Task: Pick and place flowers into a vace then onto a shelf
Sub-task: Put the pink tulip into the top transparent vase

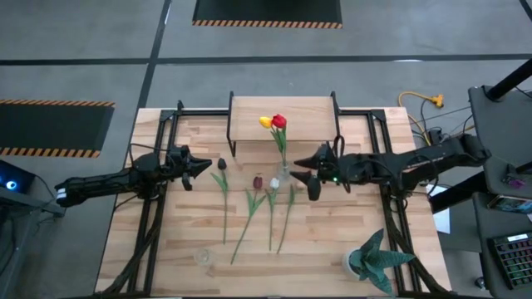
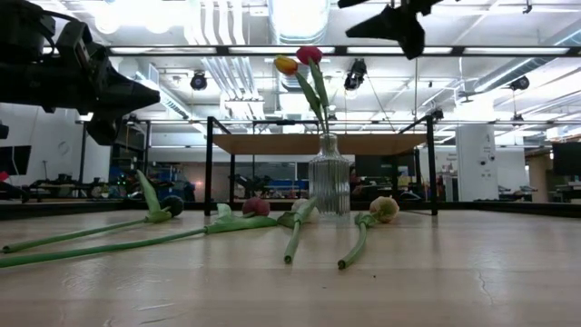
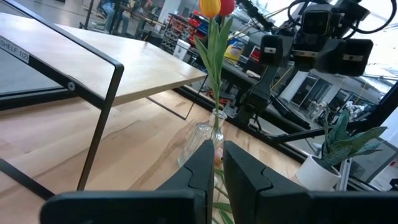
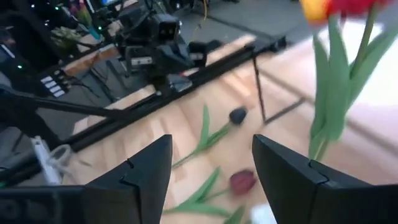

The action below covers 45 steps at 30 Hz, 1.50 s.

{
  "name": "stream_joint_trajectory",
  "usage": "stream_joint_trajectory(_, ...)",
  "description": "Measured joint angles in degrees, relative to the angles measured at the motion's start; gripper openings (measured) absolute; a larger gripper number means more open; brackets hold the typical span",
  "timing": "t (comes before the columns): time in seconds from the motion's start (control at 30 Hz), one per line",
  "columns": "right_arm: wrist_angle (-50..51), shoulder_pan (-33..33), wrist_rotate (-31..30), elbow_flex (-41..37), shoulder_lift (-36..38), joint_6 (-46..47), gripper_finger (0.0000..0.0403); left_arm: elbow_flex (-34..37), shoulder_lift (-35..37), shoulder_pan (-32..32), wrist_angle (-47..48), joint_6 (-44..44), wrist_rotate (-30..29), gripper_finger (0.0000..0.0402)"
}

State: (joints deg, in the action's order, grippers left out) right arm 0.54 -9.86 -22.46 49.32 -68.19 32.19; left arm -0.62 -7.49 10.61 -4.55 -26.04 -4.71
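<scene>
A clear ribbed glass vase [image 2: 329, 186] stands on the table in front of the shelf [image 1: 283, 115] and holds a yellow tulip [image 1: 266, 122] and a red tulip [image 1: 279, 121]. Several more tulips lie flat on the table, among them a dark one [image 1: 221, 164], a maroon one [image 1: 258, 179] and a white one [image 1: 274, 183]. My right gripper [image 1: 304, 173] is open and hovers high, just right of the vase. My left gripper [image 1: 198, 167] is shut and raised over the table's left part, pointing toward the vase [image 3: 205, 134].
A spiky teal potted plant [image 1: 378, 259] stands at the table's near right corner. A small clear glass object [image 1: 202, 256] sits near the near edge on the left. The shelf's black metal legs [image 1: 231, 124] stand behind the vase. Black rails run along both table sides.
</scene>
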Motion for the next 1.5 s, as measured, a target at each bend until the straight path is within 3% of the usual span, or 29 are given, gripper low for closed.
stream_joint_trajectory(0.33,13.88,-4.19,0.09,0.00,-1.56,19.86,0.0221,0.00,0.00,0.00,2.55,0.00,0.02,0.0017)
stream_joint_trajectory(0.8,14.13,-4.81,3.95,0.00,-11.79,37.04,0.0335,0.00,0.00,-0.01,2.59,0.00,0.07,0.0017)
stream_joint_trajectory(1.03,14.13,-4.76,7.96,0.00,-17.95,49.40,0.0329,0.00,0.00,-0.04,2.61,2.54,0.47,0.0017)
stream_joint_trajectory(1.3,13.90,-4.75,8.11,0.00,-23.24,62.72,0.0327,0.00,0.04,-0.04,1.85,11.87,8.22,0.0017)
stream_joint_trajectory(1.5,12.20,-4.75,7.96,0.00,-26.11,63.22,0.0327,0.00,0.04,-0.04,1.82,12.46,8.52,0.0017)
